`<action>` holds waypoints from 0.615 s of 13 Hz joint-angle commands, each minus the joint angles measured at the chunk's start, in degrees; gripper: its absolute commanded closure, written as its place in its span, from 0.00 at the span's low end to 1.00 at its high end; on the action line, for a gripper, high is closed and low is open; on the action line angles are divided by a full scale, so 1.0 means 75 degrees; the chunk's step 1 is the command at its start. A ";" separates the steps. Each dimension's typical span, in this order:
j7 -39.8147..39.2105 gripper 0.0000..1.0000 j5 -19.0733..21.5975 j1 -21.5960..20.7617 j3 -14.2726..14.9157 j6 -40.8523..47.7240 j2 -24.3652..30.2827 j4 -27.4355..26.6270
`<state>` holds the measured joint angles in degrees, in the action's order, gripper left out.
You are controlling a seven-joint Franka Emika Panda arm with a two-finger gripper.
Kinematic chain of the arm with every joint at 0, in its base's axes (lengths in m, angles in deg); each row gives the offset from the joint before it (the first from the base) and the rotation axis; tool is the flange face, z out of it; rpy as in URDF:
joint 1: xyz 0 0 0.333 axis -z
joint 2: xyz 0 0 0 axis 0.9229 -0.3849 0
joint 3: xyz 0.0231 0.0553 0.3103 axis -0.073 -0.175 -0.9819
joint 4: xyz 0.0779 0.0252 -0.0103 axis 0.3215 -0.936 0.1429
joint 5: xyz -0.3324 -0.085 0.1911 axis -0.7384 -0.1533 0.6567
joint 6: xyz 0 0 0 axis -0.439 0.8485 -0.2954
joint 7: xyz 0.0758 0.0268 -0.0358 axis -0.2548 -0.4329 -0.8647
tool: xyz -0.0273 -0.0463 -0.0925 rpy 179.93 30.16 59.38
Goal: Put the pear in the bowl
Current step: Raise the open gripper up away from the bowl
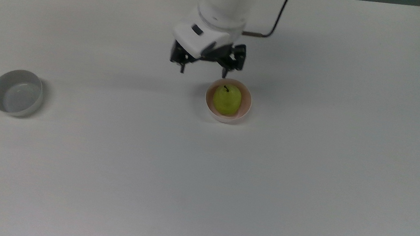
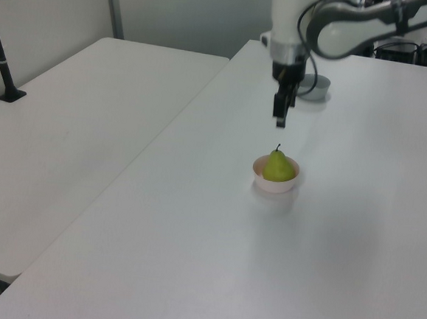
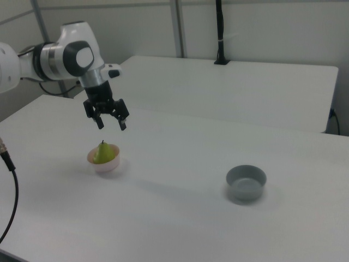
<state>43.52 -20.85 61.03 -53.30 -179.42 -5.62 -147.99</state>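
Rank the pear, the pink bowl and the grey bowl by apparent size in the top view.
1-2. Grey bowl and pink bowl: look alike, no ranking.
3. Pear: smallest, it sits inside the pink bowl.
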 commanded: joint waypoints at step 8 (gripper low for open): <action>-0.0453 0.00 0.0364 0.1113 0.0162 0.1618 0.1797 -0.0124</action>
<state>41.24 -19.29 69.21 -53.05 -168.13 6.36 -147.64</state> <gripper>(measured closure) 0.000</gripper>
